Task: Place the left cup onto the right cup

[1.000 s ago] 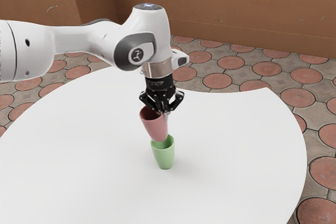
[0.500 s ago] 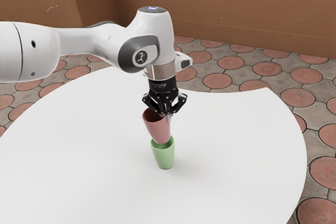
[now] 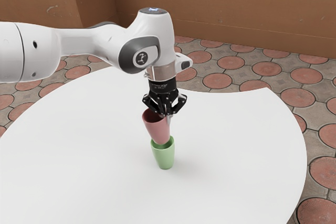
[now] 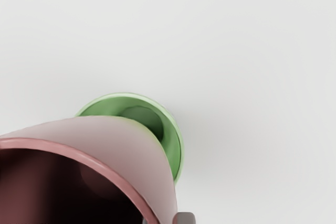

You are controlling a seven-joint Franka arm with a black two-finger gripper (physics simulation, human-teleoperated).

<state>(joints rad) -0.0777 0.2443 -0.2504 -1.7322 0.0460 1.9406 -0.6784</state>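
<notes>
Nesting the pink cup [image 3: 156, 127] into the green cup [image 3: 164, 155]: the pink cup hangs directly under the jaws, tilted, with its base inside the green cup's mouth and its rim leaning off the vertical. The jaws stand close together, clamped on the pink cup's rim wall at its upper edge. In the wrist view the pink cup [image 4: 105, 145] lies close beneath the jaws and covers part of the green cup [image 4: 170, 129], whose round opening shows below and beyond it. The green cup stands upright on the white desk [image 3: 236, 145], straight below the jaws. The white arm [image 3: 79, 45] reaches down to the jaws from above.

The step in hand appears to be the seating and release. It would be done well by righting the pink cup until its axis matches the green cup's, then lowering it until the walls bear evenly. The jaws should part only then, without side drag, and rise straight up. Release at the present tilt risks the pink cup rolling out, or levering the green cup over.
</notes>
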